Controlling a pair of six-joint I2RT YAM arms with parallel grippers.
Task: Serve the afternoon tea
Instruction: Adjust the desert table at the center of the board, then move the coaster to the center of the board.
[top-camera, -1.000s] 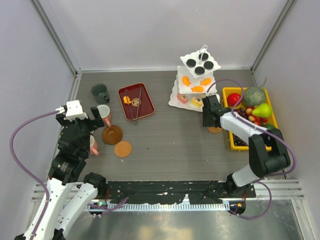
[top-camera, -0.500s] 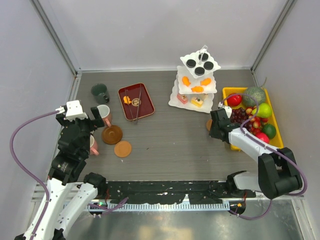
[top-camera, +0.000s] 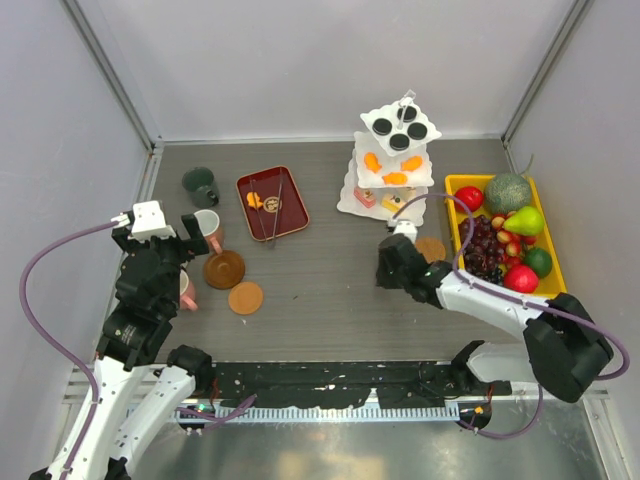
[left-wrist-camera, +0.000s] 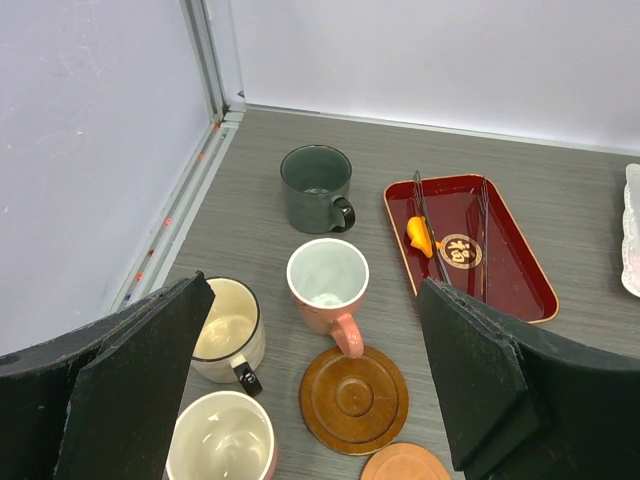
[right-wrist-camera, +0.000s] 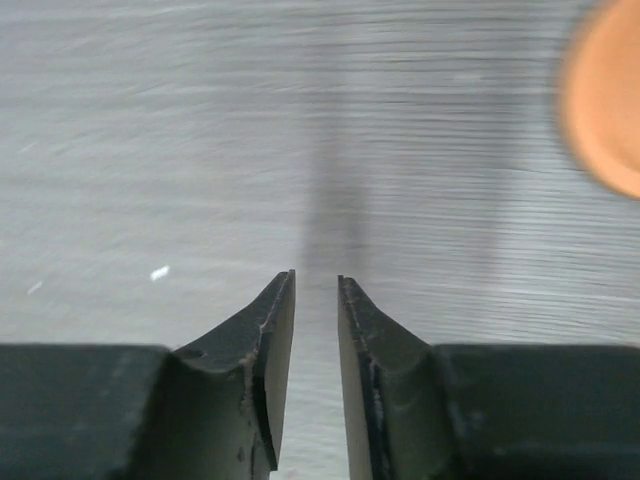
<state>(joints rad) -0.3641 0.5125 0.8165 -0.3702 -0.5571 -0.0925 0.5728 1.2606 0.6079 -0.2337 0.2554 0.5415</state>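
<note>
The white three-tier stand (top-camera: 352, 207) at the back right carries black round sweets (top-camera: 400, 128), orange sweets (top-camera: 390, 165) and pink-yellow sweets (top-camera: 380, 200). My left gripper (left-wrist-camera: 315, 290) is wide open and empty above the mugs: dark green (left-wrist-camera: 316, 187), pink (left-wrist-camera: 327, 283), cream (left-wrist-camera: 228, 328) and one more (left-wrist-camera: 220, 440). A dark brown coaster (left-wrist-camera: 353, 397) touches the pink mug's handle, with a lighter coaster (left-wrist-camera: 405, 465) beside it. My right gripper (right-wrist-camera: 316, 285) hovers low over bare table, its jaws a narrow gap apart and empty. A third coaster (top-camera: 431, 248) lies just right of it.
A dark red tray (top-camera: 290, 222) with metal tongs (top-camera: 276, 215) and one orange sweet (top-camera: 255, 200) lies left of the stand. A yellow tray (top-camera: 478, 180) of fruit stands at the right, close to the third coaster. Grey walls close in the left, back and right.
My right gripper has moved from beside the fruit tray to the left and nearer, leaving the coaster flat on the table. The left arm has not moved.
</note>
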